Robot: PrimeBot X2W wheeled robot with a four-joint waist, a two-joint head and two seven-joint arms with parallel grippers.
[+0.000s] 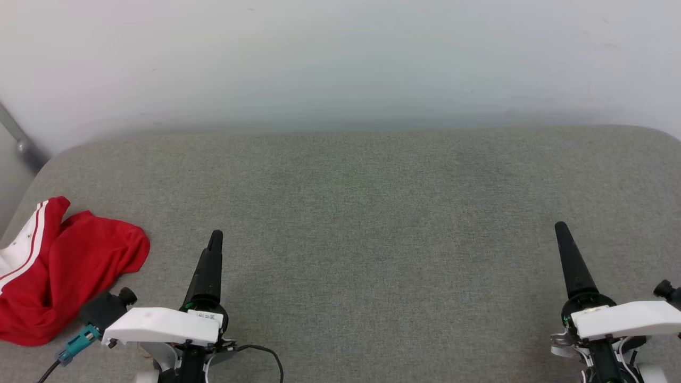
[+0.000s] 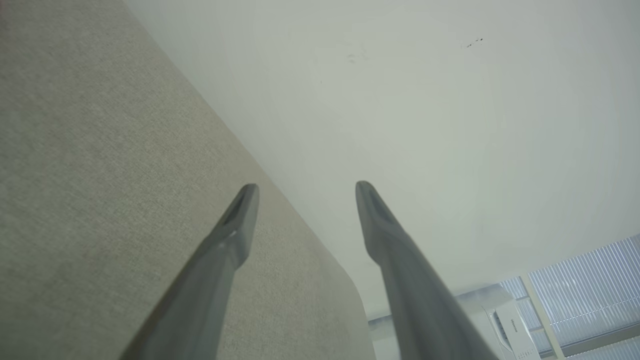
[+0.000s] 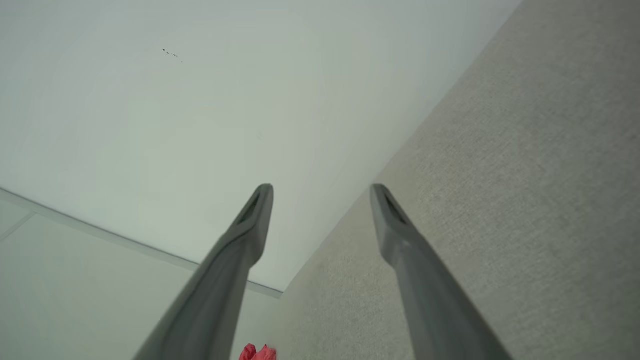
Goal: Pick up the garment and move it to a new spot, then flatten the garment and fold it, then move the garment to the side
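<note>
From the head view, the garment (image 1: 69,271) lies crumpled at the left edge of the grey tabletop (image 1: 372,213), just beside the left end effector (image 2: 306,186) and well apart from the right end effector (image 3: 321,186). Each wrist view shows its own fingers spread wide, holding nothing. The right wrist view catches a scrap of red at its bottom edge, and the left wrist view takes in window blinds (image 2: 590,280).

- A grey woven fabric surface (image 1: 372,223) with rounded corners spans the lower part of the head view.
- A plain pale wall (image 1: 340,58) rises behind it, evenly lit.
- A grey metal bar (image 1: 21,142) slants at the left edge.
- Window blinds (image 2: 595,280) and a white appliance (image 2: 505,325) sit lower right in the left wrist view.
</note>
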